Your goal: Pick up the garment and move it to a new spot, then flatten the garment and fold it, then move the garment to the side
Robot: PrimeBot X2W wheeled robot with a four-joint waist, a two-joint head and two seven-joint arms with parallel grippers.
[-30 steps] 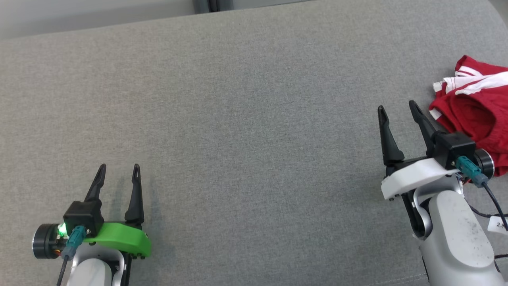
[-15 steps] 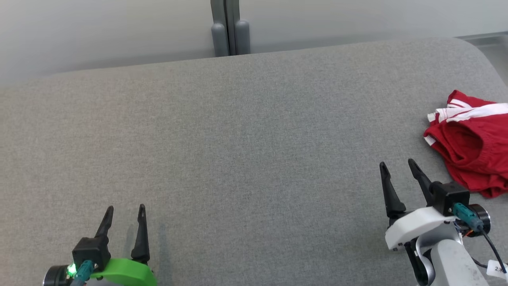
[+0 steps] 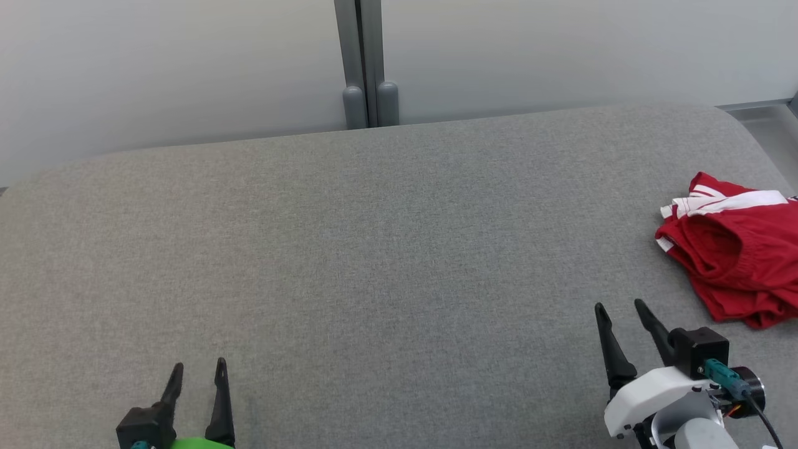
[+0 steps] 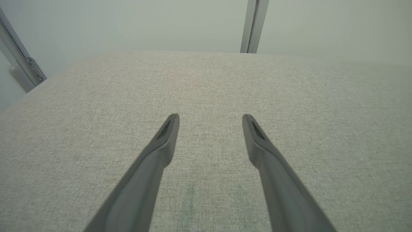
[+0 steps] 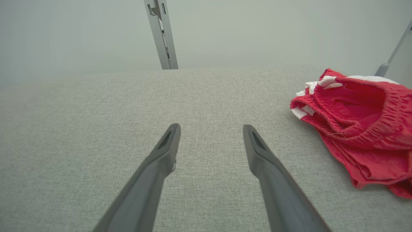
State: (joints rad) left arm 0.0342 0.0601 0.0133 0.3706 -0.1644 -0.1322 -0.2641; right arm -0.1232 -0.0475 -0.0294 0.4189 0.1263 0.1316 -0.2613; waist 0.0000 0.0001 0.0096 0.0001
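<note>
Both claws are spread wide and carry nothing. The left claw (image 3: 199, 363) hangs low over bare grey cloth at the near left of the table (image 3: 374, 249). Its wrist view shows only that weave between its fingers (image 4: 167, 135). The right claw (image 3: 619, 304) sits at the near right, just as wide and just as empty, its fingertips short of the garment (image 3: 735, 262) and not touching it.

That garment, red with white stripes, lies at the far right of the table, partly cut off by the edge of the head view. It sits in soft, uneven layers, neither spread flat nor squared off. From the right wrist it (image 5: 354, 129) shows off to the side of the fingers, not between them.

I'd say this fits two stages. The red heap may be waiting to be lifted to a new spot, or it may be a loose fold already set to the side. I can't tell which from here.

Either way, the care falls on the right claw, the nearer one. Its long fingers should not brush or snag the loose edges by accident, since cloth this slack would drag and come apart.
</note>
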